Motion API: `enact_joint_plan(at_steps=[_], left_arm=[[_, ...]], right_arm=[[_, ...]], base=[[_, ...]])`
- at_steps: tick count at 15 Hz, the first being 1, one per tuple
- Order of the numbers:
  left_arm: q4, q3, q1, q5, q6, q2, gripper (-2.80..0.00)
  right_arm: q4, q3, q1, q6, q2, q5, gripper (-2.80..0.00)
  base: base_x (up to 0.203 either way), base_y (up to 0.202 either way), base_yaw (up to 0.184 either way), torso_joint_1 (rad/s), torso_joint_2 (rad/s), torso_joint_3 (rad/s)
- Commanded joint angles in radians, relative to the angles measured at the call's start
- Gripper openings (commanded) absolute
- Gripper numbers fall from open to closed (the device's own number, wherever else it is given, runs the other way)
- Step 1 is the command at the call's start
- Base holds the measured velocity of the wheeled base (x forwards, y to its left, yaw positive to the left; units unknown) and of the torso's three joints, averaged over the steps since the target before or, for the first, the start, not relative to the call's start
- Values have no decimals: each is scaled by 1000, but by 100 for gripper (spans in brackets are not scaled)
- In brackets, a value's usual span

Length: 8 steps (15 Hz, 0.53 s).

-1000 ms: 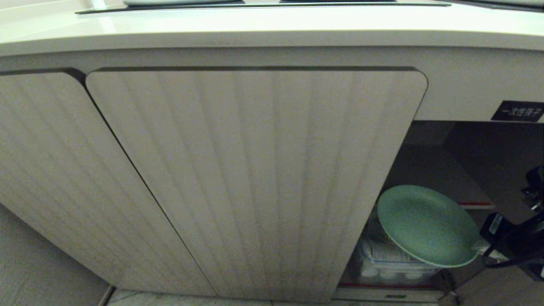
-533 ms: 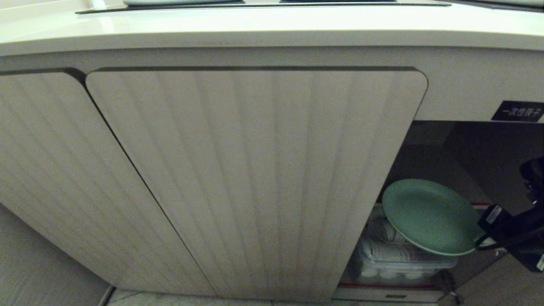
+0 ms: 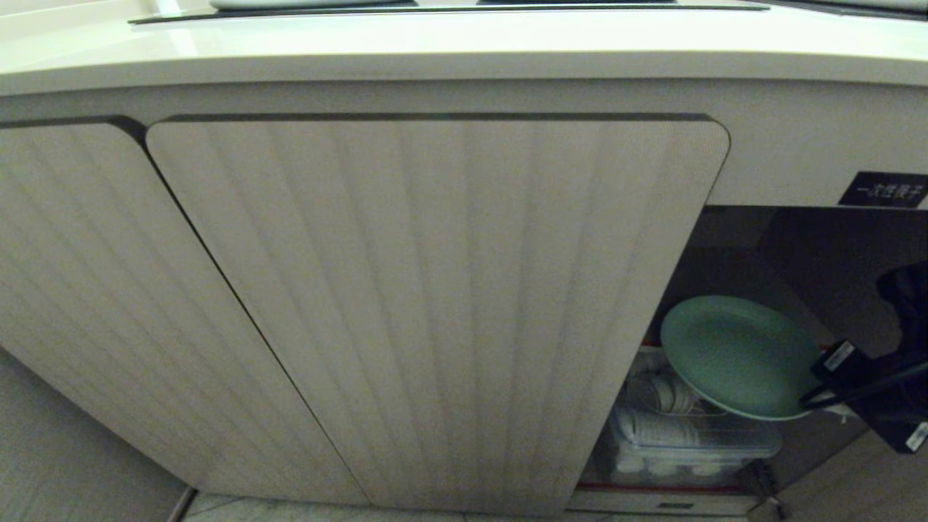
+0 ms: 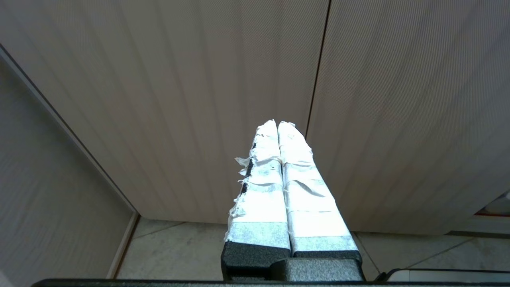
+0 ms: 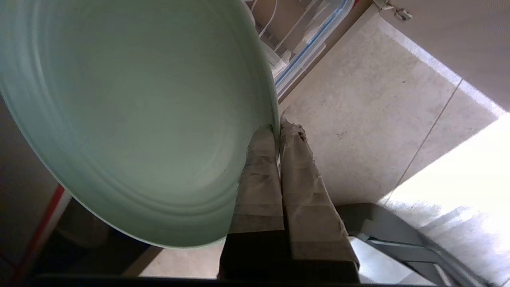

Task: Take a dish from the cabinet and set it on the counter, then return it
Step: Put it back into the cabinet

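The dish (image 3: 736, 355), a mint-green plate, hangs tilted in the open right bay of the cabinet (image 3: 435, 304), above the stored dishware. My right gripper (image 3: 823, 404) is shut on the dish's right rim; in the right wrist view the taped fingers (image 5: 277, 127) pinch the rim of the dish (image 5: 131, 119). The cream counter (image 3: 464, 51) runs along the top above the ribbed doors. My left gripper (image 4: 277, 124) is shut on nothing and points at the closed ribbed doors, low near the floor.
A clear plastic box with white bowls in a wire rack (image 3: 674, 435) sits under the dish. A red-edged shelf lip (image 3: 652, 487) runs below it. A black label (image 3: 883, 190) sits above the opening. The black cooktop edge (image 3: 449, 9) lies on the counter.
The right gripper has moved the dish slightly to the right within the opening, uncovering more of the bowls below. The left arm has not moved.
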Motion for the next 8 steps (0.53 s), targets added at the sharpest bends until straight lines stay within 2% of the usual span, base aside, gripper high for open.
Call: enact_joint_plan(at_steps=[1, 8], left_arm=[[0, 0, 0, 1, 0, 0, -280], [0, 0, 0, -1, 0, 0, -280]], right_arm=[[-4, -1, 2, 17, 3, -5, -280], [-28, -18, 21, 96, 11, -53, -280]], base=[[0, 0, 0, 0, 0, 0], [0, 0, 0, 0, 0, 0]])
